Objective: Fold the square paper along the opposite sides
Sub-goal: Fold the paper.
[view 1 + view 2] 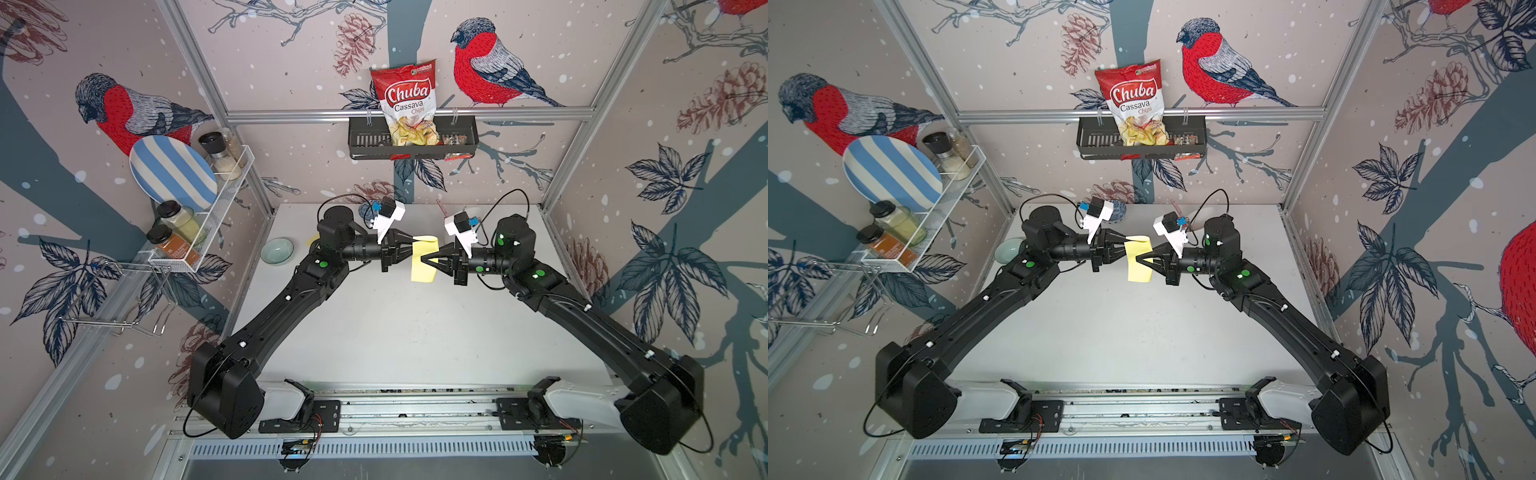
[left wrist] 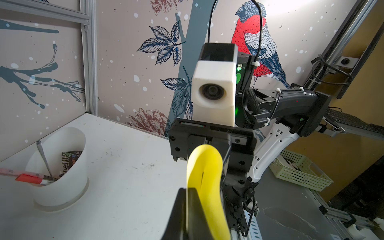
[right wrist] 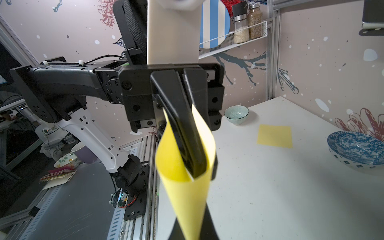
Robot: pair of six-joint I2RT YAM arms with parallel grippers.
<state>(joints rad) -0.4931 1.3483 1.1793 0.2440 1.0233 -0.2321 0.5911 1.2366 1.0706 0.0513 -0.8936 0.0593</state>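
Black left arm [image 1: 270, 318] and right arm [image 1: 582, 320] are pictured with white base links [image 1: 282, 401], green dots [image 1: 323, 264], white camera housings [image 1: 390, 220] and looped cables [image 1: 514, 191]; left gripper [image 1: 412, 248] and right gripper [image 1: 423, 259] are black wedges.

The yellow paper [image 3: 182, 199] is cut off by the picture's edge in both wrist views.

Red-and-white Chuba cassava chips bag [image 1: 409, 104] upright in black slotted metal wall basket [image 1: 365, 139]. Blue-and-white striped plate [image 1: 172, 172] leaning in white wire rack [image 1: 224, 205] with glass spice jars [image 1: 180, 222]. Small pale green ceramic bowl [image 1: 277, 250] on white table [image 1: 395, 332], left side. Blue-patterned bowl [image 3: 353, 147] near table's back. White plastic tub [image 2: 68, 166] holding red-capped pen [image 2: 29, 178].
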